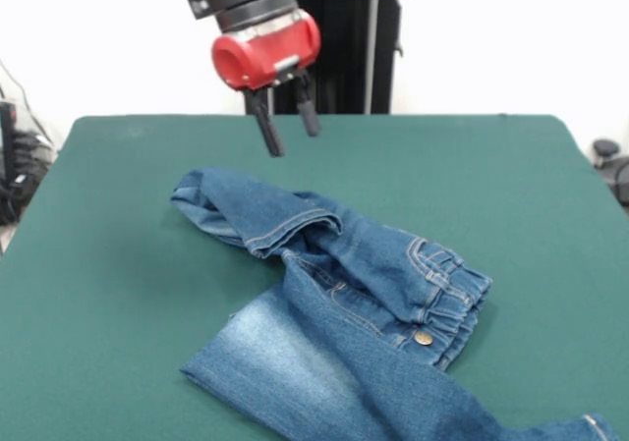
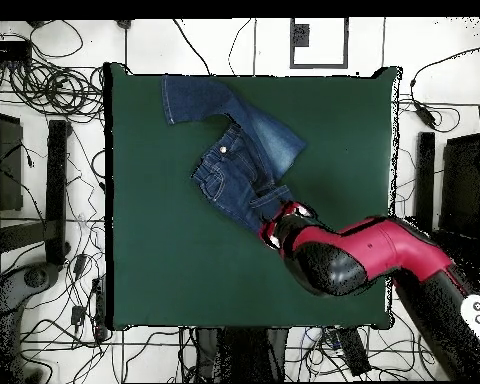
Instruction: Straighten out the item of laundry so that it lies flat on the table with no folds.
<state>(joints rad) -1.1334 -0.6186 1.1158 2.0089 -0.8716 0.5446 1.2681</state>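
The item of laundry (image 1: 334, 303), a small pair of blue jeans, lies rumpled on the green table (image 1: 108, 264). One leg is folded over itself and points to the left (image 1: 231, 210). The other leg runs off the picture's bottom right. The gathered waistband (image 1: 454, 286) and a metal button (image 1: 423, 338) face right. My gripper (image 1: 288, 127) hangs open and holds nothing. It is above the table just behind the folded leg's end, clear of the cloth. In the overhead view the jeans (image 2: 234, 150) lie near the table's far edge, and the red arm (image 2: 329, 255) covers the end of the folded leg.
Bare green cloth (image 2: 164, 250) spreads wide around the jeans. Tangled cables (image 2: 44, 70) and dark equipment lie on the floor around the table. The black pedestal (image 1: 344, 48) stands behind the far edge.
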